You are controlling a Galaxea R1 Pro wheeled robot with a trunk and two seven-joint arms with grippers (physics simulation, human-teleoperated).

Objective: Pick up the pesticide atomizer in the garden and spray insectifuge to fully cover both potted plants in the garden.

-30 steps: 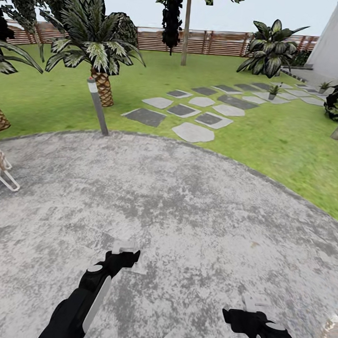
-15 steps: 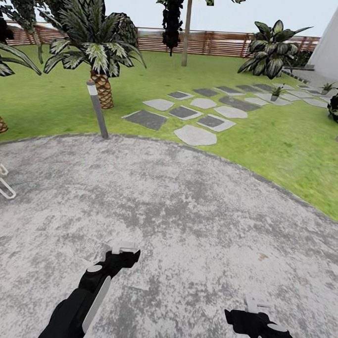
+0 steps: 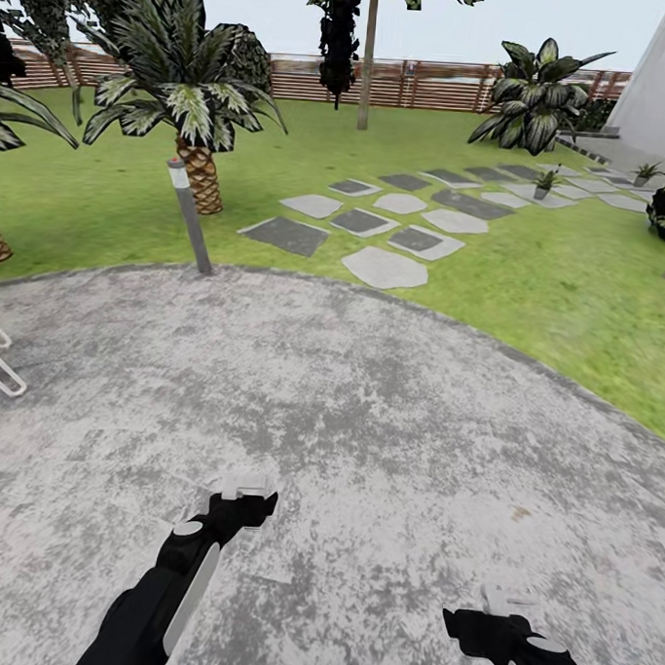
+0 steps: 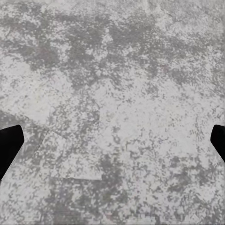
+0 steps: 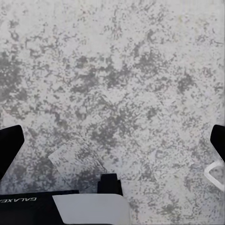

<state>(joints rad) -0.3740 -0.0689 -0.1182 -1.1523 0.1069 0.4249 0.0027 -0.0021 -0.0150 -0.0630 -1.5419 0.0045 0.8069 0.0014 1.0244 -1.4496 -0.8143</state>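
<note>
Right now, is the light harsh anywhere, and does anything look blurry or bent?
Head view: flat, even light, no glare or hard shadows; the lamp post leans, which suggests wide-angle bending; the far potted plants are small and soft. Left wrist view: the paving is mottled and blurred. Right wrist view: the same grainy blur.

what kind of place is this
A garden or backyard, it seems: green lawn crossed by grey stepping stones, a brown slatted wooden fence at the back, and a palm plant beside grey paving.
</note>
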